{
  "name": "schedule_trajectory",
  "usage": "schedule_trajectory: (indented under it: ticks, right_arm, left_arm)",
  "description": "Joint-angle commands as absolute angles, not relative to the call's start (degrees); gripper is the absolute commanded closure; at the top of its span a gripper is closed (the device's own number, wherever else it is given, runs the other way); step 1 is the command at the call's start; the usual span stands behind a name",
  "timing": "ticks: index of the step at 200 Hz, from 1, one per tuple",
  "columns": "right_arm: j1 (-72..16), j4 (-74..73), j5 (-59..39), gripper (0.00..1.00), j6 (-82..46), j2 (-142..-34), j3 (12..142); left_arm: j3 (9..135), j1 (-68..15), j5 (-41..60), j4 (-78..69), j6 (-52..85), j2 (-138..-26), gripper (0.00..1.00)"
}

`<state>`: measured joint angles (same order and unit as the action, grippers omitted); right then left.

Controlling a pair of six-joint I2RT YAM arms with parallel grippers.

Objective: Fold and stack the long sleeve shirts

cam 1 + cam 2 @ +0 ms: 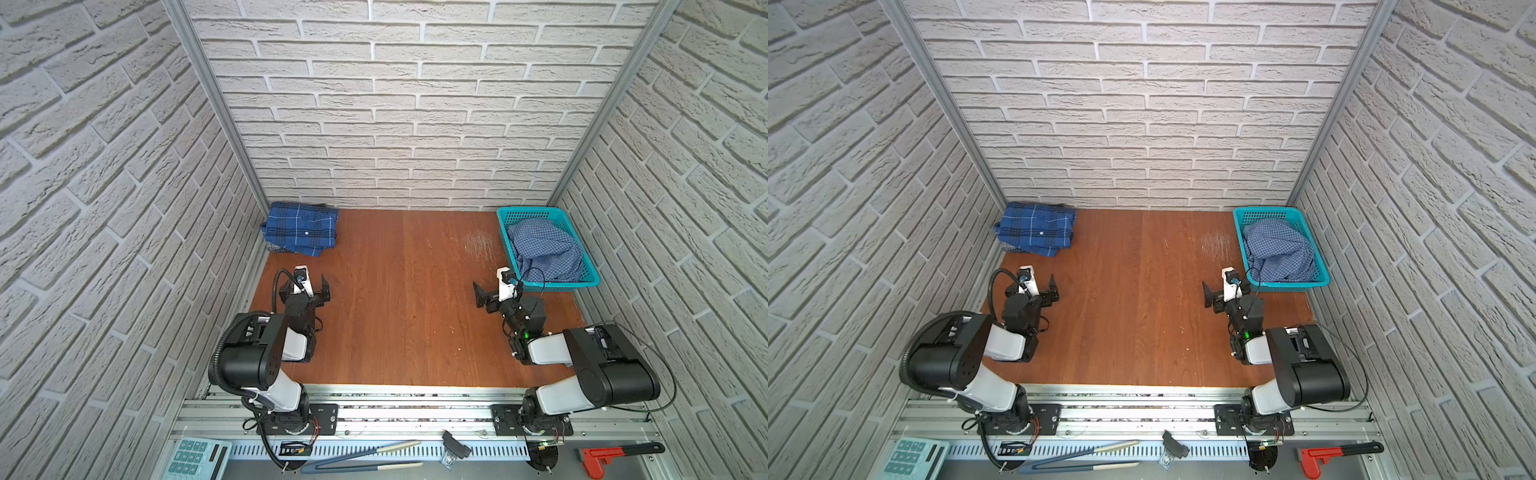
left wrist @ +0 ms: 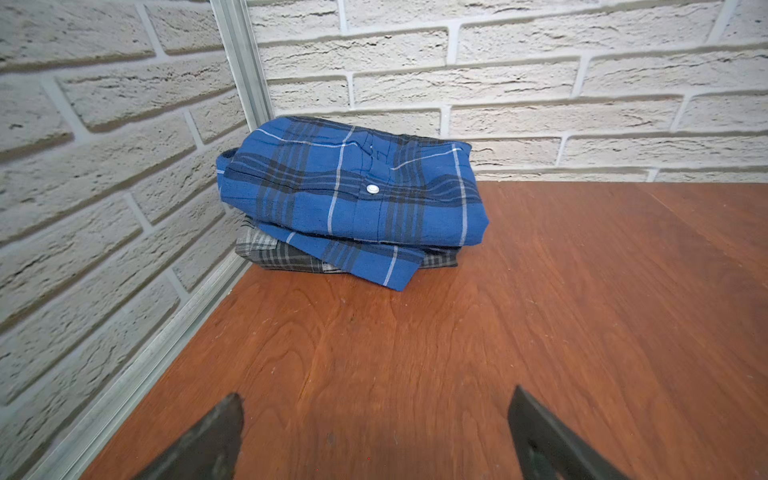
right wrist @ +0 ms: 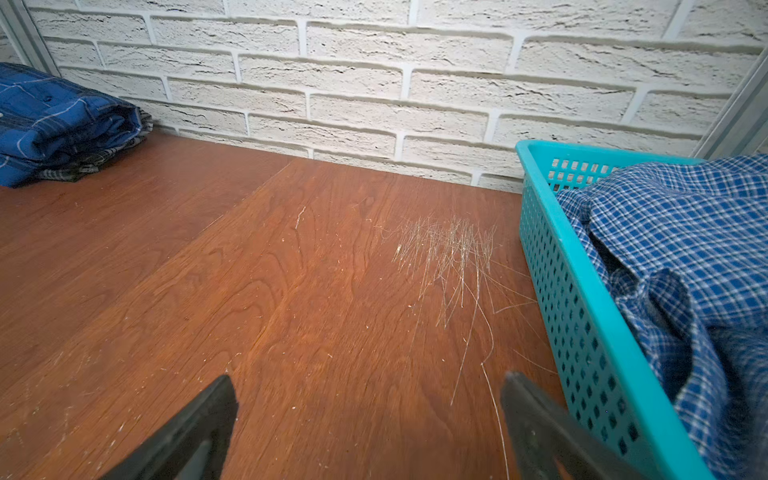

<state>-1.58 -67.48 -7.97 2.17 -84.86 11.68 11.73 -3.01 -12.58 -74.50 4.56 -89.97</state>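
Observation:
The royal-blue plaid shirt (image 1: 300, 227) (image 1: 1037, 227) (image 2: 353, 195) lies folded in the back left corner, on top of a folded grey plaid cloth (image 2: 274, 253). The light blue small-check shirt (image 1: 544, 249) (image 1: 1278, 249) (image 3: 685, 257) sits crumpled in the teal basket (image 1: 561, 284) (image 3: 582, 332) at the back right. My left gripper (image 1: 305, 286) (image 2: 376, 395) hovers open and empty over bare wood, well short of the folded pile. My right gripper (image 1: 498, 289) (image 3: 368, 378) is open and empty too, just left of the basket's near corner.
White brick walls close in the wooden table (image 1: 407, 299) on three sides. A patch of pale scratches (image 3: 449, 249) marks the wood beside the basket. On the front ledge lie a calculator (image 1: 195, 457), long tongs (image 1: 365, 455) and a red wrench (image 1: 611, 455).

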Motion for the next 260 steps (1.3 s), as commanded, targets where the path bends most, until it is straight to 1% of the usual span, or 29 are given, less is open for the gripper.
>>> schedule_trajectory:
  ticks: [1, 163, 170, 183, 189, 201, 205, 211, 222, 234, 249, 260]
  right_arm:
    - [-1.27, -69.64, -8.61, 0.00, 2.26, -84.10, 11.64]
    - [-1.19, -69.52, -8.61, 0.00, 2.28, -83.96, 11.63]
    - [-1.23, -69.59, -8.53, 0.00, 2.34, -83.85, 11.58]
    - [-1.31, -71.25, -7.77, 0.00, 2.73, -83.14, 11.46]
    - [-1.40, -66.57, -7.28, 0.00, 2.60, -80.68, 13.12]
    - [-1.49, -43.56, -4.71, 0.00, 0.16, -73.93, 22.62]
    - [-1.51, -38.31, -2.83, 0.00, -1.47, -72.36, 26.04]
    - [-1.43, -30.52, -1.12, 0.00, -4.75, -70.72, 30.80]
    - [-1.38, -19.81, -1.21, 0.00, -7.71, -69.04, 38.40]
    - [-1.23, -13.63, -3.57, 0.00, -9.63, -68.35, 43.31]
    - [-0.27, -8.41, -2.53, 0.00, -12.91, -68.64, 47.35]
    - [1.71, -3.57, -1.84, 0.00, -16.00, -69.84, 50.48]
  left_arm:
    - [12.30, -2.72, -12.20, -77.42, 4.41, -90.11, 0.01]
    - [12.22, -2.65, -12.21, -77.55, 4.48, -89.98, 0.02]
    - [12.25, -2.91, -13.15, -77.76, 4.21, -89.95, 0.02]
    - [12.71, -5.56, -18.45, -74.47, 2.52, -86.74, 0.02]
    - [13.50, -7.92, -25.04, -71.30, 1.30, -83.85, 0.02]
    - [17.45, -13.76, -38.01, -61.58, -0.08, -77.41, 0.02]
    - [19.72, -15.02, -40.90, -57.73, 1.18, -75.27, 0.01]
    - [23.11, -15.98, -42.51, -49.73, 4.35, -72.22, 0.02]
    - [29.90, -15.60, -39.81, -32.93, 14.07, -67.40, 0.01]
    - [36.56, -14.11, -36.72, -16.06, 28.02, -64.73, 0.02]
    - [39.21, -10.63, -23.00, -11.46, 30.52, -63.19, 0.02]
    - [40.01, -10.02, -18.08, -9.90, 31.76, -62.31, 0.02]
